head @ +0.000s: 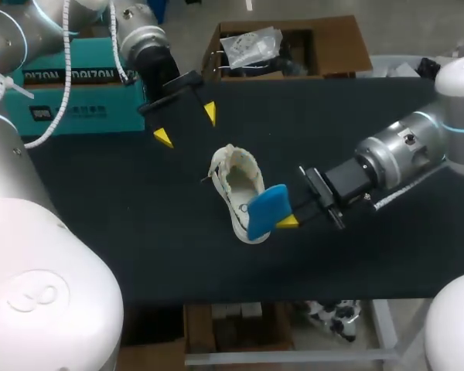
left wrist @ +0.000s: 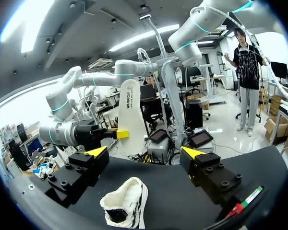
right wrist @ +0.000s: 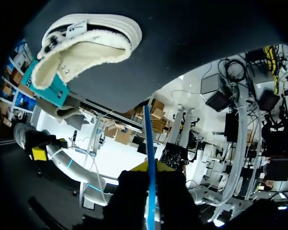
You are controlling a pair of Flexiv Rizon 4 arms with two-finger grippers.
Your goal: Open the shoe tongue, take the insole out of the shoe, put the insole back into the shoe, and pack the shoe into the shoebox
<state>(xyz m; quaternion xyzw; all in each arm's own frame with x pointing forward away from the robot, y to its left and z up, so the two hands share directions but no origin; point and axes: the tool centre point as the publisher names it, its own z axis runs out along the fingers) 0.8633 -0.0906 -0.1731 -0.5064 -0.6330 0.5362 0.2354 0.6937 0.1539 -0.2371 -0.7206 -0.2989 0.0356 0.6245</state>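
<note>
Insole (left wrist: 132, 117) — lettering on white face — pinched by right fingers (left wrist: 122, 134).

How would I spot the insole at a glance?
Find the black table, then the white shoe at its middle. The insole is the flat piece over the shoe's end, pinched in the right gripper; it alone is bright blue.

white shoe (head: 236, 185) lies near the middle of the black worktop (head: 100, 232), opening up. my right gripper (head: 277, 218) comes in from the right edge and grips the blue insole (head: 266, 210), tilted over the shoe's near end; i see one yellow tip beside it. my left gripper (head: 186, 125) hangs toward the far-left corner, fingers spread wide, clear of the shoe. teal shoebox (head: 77, 85) sits at the far-left corner.
</note>
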